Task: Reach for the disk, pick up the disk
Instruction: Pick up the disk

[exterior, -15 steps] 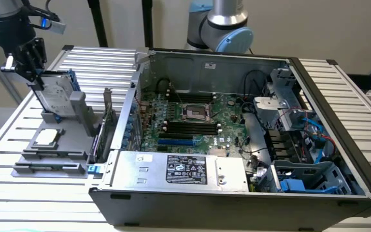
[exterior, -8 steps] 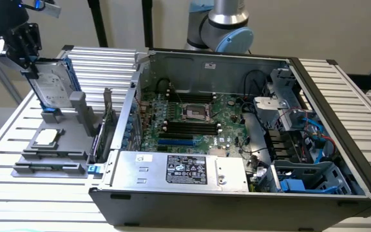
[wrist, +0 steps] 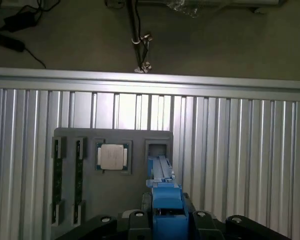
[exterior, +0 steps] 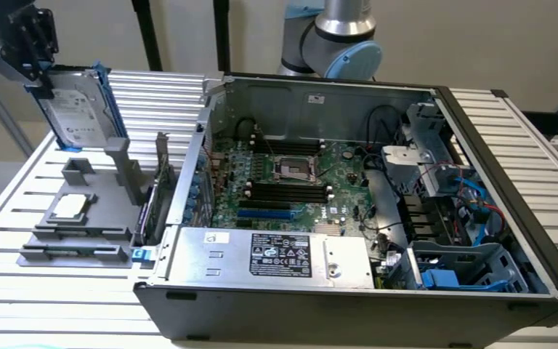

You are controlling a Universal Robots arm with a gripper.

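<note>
The disk (exterior: 81, 110) is a silver-grey hard drive with a white label and blue rails. It hangs on edge in the air above the grey fixture (exterior: 78, 218), at the exterior view's far left. My gripper (exterior: 44, 78) is shut on its upper end. In the wrist view the disk (wrist: 165, 200) shows end-on as a blue rail clamped between my gripper (wrist: 166, 222) and its dark fingers (wrist: 136, 220), high over the fixture (wrist: 112, 150).
On the fixture lie a square silver CPU chip (exterior: 70, 207) and two memory sticks (wrist: 66, 180). An open computer case (exterior: 357, 211) fills the exterior view's middle and right, with a blue drive cage (exterior: 463, 273). All of it rests on a slatted aluminium table (exterior: 8, 218).
</note>
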